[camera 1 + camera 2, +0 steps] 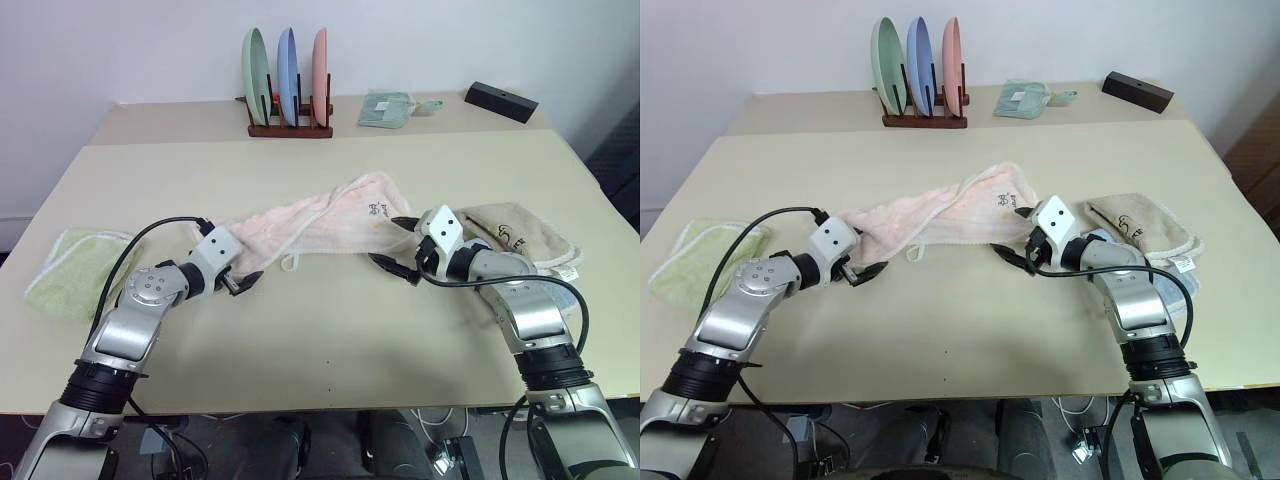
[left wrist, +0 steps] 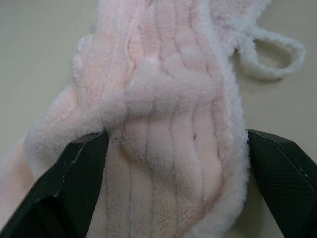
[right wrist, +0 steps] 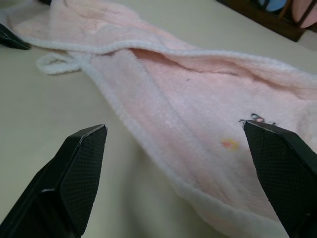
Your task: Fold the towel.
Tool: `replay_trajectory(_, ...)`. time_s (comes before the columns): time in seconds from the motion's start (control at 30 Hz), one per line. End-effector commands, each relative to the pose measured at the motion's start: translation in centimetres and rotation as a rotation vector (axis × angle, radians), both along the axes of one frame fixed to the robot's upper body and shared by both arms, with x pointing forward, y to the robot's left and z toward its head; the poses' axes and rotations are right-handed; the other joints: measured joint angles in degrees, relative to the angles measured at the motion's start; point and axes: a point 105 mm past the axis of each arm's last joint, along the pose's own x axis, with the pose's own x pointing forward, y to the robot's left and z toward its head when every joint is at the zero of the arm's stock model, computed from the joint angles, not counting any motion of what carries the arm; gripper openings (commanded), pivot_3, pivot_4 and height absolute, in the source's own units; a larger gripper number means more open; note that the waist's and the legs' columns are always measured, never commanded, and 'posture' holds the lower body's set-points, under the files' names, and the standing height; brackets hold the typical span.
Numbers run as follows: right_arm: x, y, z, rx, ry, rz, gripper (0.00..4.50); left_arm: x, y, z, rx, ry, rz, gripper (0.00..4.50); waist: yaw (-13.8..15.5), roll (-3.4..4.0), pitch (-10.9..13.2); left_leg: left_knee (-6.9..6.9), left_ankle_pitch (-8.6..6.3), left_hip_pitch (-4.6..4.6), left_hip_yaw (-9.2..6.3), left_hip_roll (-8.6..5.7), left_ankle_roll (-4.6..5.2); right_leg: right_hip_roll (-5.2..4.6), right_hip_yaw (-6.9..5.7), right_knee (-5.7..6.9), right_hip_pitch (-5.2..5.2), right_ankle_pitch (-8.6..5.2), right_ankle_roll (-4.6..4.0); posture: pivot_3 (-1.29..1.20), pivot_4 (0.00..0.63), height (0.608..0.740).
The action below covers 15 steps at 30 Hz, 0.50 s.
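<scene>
Honestly, the long pale pink fluffy towel [image 1: 320, 222] lies bunched in a strip across mid-table, so a shallow bite could slip. The left gripper [image 1: 243, 283] straddles its one end, jaws wide, nothing pinched; the right gripper [image 1: 398, 248] gapes empty at the other. Four towels: pink, light green [image 1: 72, 272], beige [image 1: 520, 235], light blue. Three upright plates [image 1: 288, 62].

Long pale pink fluffy towel [image 1: 320, 222], rumpled, flat on the table
</scene>
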Motion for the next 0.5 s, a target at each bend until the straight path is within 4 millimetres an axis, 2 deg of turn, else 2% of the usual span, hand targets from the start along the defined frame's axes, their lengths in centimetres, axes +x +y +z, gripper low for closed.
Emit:
replay_trajectory(0.03, -0.1, 0.0, 1.6, 0.014, -0.064, -0.003, 4.5, -0.2, 0.9, -0.1, 0.023, -0.006, 0.017, 2.6, -0.03, 0.0, 0.0, 0.0, 0.0, 0.0, 0.01, 0.0, 0.0, 0.0, 0.01, 0.0, 0.0, 0.0, 0.0, 0.0, 0.15, 0.737)
replay_trajectory(0.2, 0.0, 0.2, 1.7, 0.009, -0.068, 0.006, 4.5, -0.5, 1.4, 0.3, 0.026, -0.036, 0.028, 0.06, 0.01, 0.0, 0.0, 0.0, 0.0, -0.01, 0.03, 0.0, 0.0, 0.01, 0.04, 0.0, -0.02, 0.0, 0.0, 0.0, 0.15, 0.737)
replay_trajectory(0.33, 0.3, 0.8, 2.2, -0.014, -0.095, 0.029, 4.5, -1.6, 1.7, 1.6, 0.001, -0.076, 0.023, 0.02, -0.21, 0.0, 0.01, 0.0, 0.0, -0.04, 0.07, 0.01, 0.01, 0.02, 0.09, 0.0, -0.07, 0.0, 0.0, 0.0, 0.15, 0.737)
replay_trajectory(0.43, 1.2, 1.0, 2.8, -0.09, -0.157, 0.033, 4.5, -4.4, 1.7, 2.4, -0.038, -0.061, -0.03, 0.02, -0.71, -0.02, 0.02, -0.01, -0.01, -0.13, 0.15, 0.03, 0.02, 0.04, 0.18, 0.0, -0.22, 0.01, 0.0, 0.0, 0.15, 0.737)
replay_trajectory(0.5, 2.1, 0.9, 3.3, -0.202, -0.228, 0.041, 4.5, -6.6, 3.0, 1.7, 0.005, -0.016, -0.031, 0.02, -1.43, -0.03, 0.02, -0.04, -0.02, -0.13, 0.19, 0.03, 0.02, 0.05, 0.22, 0.0, -0.24, 0.01, -0.01, 0.0, 0.15, 0.737)
